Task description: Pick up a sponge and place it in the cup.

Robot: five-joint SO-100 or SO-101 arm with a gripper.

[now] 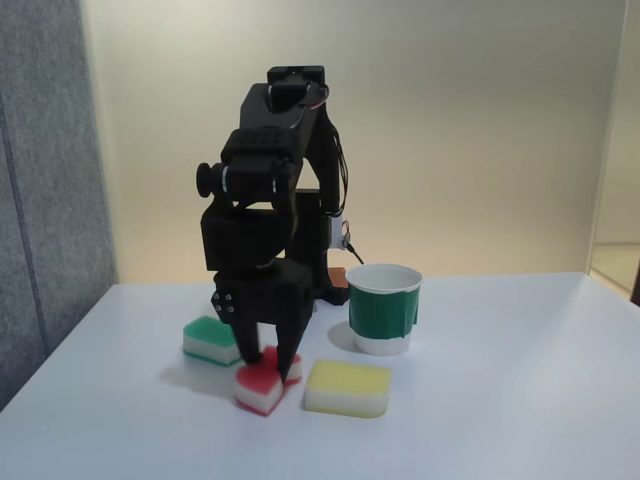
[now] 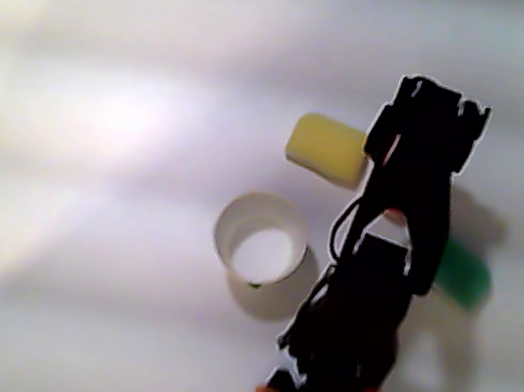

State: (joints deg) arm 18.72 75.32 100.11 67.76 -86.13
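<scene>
In the fixed view the black arm point(image 1: 268, 215) stands at the centre of the frame on a white table point(image 1: 520, 400), folded down so that its gripper point(image 1: 268, 365) points at the tabletop. The two fingers point(image 1: 246, 345) straddle the red-topped sponge point(image 1: 260, 390), which sits low and centre in the frame. The jaws stand partly open, about as wide as the sponge, one finger coming down at its left side and the other at its upper right (whether the pads actually press on it cannot be told from here). The sponge rests on the table, slightly tilted.

Just left of it, and a little further back, lies the green sponge point(image 1: 211, 341). To its right, near the bottom centre, lies the yellow sponge point(image 1: 348, 388), close beside the red one but apart from it.

The cup point(image 1: 384, 309) stands upright to the right of centre, behind the yellow sponge and well clear of the gripper. Its white inside shows nothing in it.

In the other view, from above and blurred, the cup point(image 2: 260, 242) is a white ring near the centre, and it looks empty there too. The yellow sponge point(image 2: 327, 148) lies above it in the frame, and the green sponge point(image 2: 462, 274) shows at the right, partly behind the arm point(image 2: 365, 304). Only a sliver of red and white shows under the arm, at the sponge point(image 2: 395, 218).
</scene>
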